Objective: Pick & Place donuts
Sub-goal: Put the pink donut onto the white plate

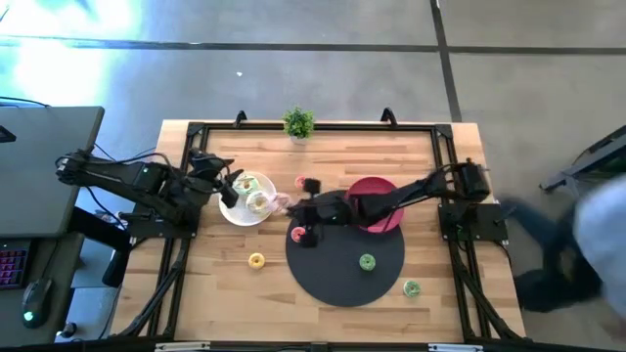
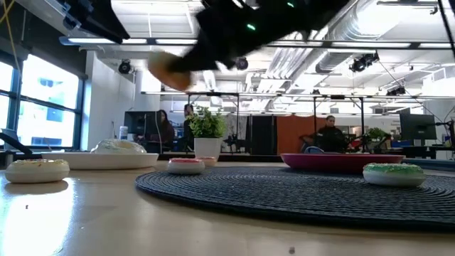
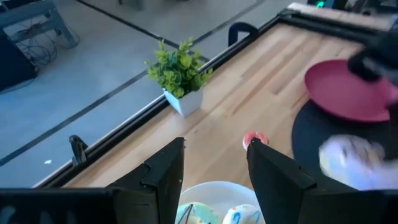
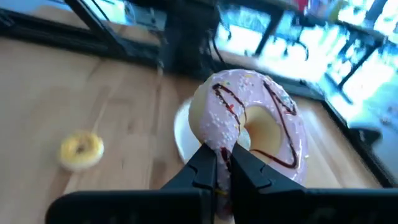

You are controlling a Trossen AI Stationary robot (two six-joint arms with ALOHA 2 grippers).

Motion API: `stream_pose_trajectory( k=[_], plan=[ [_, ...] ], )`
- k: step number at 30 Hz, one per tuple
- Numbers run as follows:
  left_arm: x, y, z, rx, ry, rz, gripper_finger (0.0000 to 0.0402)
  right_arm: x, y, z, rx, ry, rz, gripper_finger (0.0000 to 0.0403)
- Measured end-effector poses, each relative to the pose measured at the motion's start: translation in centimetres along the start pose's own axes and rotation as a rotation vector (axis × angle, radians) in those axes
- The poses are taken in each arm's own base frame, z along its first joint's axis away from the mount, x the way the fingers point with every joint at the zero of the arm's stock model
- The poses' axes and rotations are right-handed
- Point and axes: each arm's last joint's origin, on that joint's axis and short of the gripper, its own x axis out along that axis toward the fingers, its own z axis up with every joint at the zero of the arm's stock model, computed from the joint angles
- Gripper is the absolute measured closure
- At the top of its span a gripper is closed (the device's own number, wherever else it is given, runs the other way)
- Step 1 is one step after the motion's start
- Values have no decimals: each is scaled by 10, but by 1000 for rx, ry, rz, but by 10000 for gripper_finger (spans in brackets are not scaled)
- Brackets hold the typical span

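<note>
Held donut: the pink donut (image 4: 249, 127), pale pink frosting with dark drizzle lines, is off the worktop (image 1: 225, 293) in the right claw (image 4: 225, 163), between the white plate (image 1: 235, 213) and the dark round mat (image 1: 342, 279), just beside the white plate.
Right claw: clamped together on a thin slice of the donut's rim, the two fingertips nearly meeting.
Left claw: the left claw (image 3: 214, 168) stands apart and carries nothing, hovering over the white plate's rim on the side away from the mat.
Which way it points: the ring stands on edge, hole facing the right wrist camera, frosted face toward that camera. A ring has no true long axis; its hole axis runs roughly level, not upright.
Risk, slip: the grip is on the edge only, so I judge the ring could swing or drop out if the arm moves sharply.
Risk, landing: released on edge, it may roll off instead of lying flat on the white plate, which already holds donuts (image 1: 252, 194).
Risk, crowding: both claws are close over the white plate, and I judge a careless path could knock them together.
Other donuts: the yellow donut (image 1: 256, 260) lies on the bare worktop near the white plate; one green donut (image 1: 367, 261) is on the mat.
</note>
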Motion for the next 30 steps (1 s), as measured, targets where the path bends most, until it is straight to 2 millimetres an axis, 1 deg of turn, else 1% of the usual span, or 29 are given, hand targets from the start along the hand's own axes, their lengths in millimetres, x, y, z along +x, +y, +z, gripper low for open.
stream_pose_trajectory(
  k=[2, 6, 7, 11, 15, 18, 21, 24, 27, 30],
  plan=[
    [-1, 2, 1, -10, -7, -4, 234, 17, 9, 2, -39, -6, 8, 387],
    [-4, 6, 1, -27, -16, -15, 234, 61, 23, -4, -84, 10, 12, 387],
    [-5, 7, 2, -31, -18, -16, 234, 72, 25, -3, -90, 2, 9, 387],
    [-6, 9, 2, -36, -23, -17, 234, 108, 25, -2, -124, 34, 0, 386],
    [-6, 9, 2, -9, -37, 8, 234, 135, 21, -6, -183, 123, -6, 386],
    [-6, 9, 2, 6, -42, 17, 234, 145, 15, -1, -239, 168, -24, 385],
    [-6, 9, 2, 13, -36, 7, 234, 151, 10, -1, -245, 190, -10, 385],
    [-6, 8, 1, 18, -12, -26, 234, 154, 6, -7, -230, 201, 36, 385],
    [-6, 8, 0, 22, 2, -44, 234, 155, 2, -9, -223, 196, 35, 383],
    [-6, 8, 0, 22, 8, -55, 234, 155, -1, -11, -221, 208, 44, 371]
  ],
)
